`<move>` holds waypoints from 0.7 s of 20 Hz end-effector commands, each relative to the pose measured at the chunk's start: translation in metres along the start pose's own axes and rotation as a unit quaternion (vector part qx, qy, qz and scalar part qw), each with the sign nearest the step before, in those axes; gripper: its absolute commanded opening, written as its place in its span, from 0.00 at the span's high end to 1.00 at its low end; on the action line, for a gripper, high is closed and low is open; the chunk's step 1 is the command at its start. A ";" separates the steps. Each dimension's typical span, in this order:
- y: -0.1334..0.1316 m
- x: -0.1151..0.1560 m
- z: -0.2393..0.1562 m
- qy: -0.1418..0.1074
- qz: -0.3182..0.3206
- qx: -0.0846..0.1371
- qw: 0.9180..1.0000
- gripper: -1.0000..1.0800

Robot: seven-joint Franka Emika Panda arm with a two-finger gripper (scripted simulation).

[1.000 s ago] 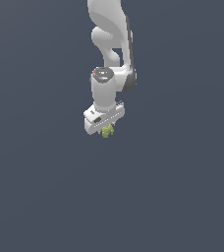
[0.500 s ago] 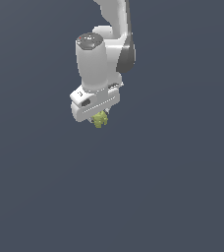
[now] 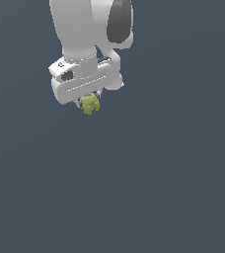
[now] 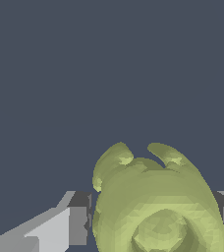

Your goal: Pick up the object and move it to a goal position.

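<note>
- The white arm (image 3: 90,29) hangs over the plain dark desk (image 3: 159,188), and tucked under its wrist is the pincer (image 3: 89,101) with the olive-green lumpy object (image 3: 90,105) in its grip.
- From the exterior view the object sits just below the pincer's white crossbar, clear of the surface as far as I can judge; there is no shadow or contact line to make that certain.
- In the wrist view the object (image 4: 155,206) bulges between the two grey fingers (image 4: 78,219), one pad at each flank, two knobbly lobes poking out past the fingertips.
- So the jaws stand about as far apart as the blob is wide, closed near around it, with a thin gap visible on the left side.
- My read is that this is the carry stage: the pick looks done, and the transport to the goal is what remains.
- No goal marker shows in either view, so I cannot say which way the arm must travel or how far along it is.
- To do this leg well, I would want the squeeze held steady; a rounded, bumpy shape like this could roll or twist between flat pads if the pressure eases.
- Smooth, unhurried motion seems wise, with no sharp wrist turns.
- The object looks seated well back between the fingers, which should help it stay put.
</note>
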State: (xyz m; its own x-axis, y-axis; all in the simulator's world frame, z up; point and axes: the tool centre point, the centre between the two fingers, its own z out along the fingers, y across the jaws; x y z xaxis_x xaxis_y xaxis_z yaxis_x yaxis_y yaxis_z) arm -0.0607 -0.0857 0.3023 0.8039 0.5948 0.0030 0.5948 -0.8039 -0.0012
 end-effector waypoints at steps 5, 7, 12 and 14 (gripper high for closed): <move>0.020 -0.005 -0.064 0.000 0.000 0.000 1.000 1.00; 0.026 -0.006 -0.083 -0.001 0.000 0.000 1.000 1.00; 0.040 -0.008 -0.123 -0.001 0.000 0.000 1.000 1.00; 0.045 -0.009 -0.138 -0.001 0.000 0.000 1.000 1.00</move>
State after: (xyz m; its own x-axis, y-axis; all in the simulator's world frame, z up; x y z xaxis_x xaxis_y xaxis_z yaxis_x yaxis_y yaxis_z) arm -0.0426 -0.1240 0.4288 0.8044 0.5942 0.0019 0.5942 -0.8044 -0.0003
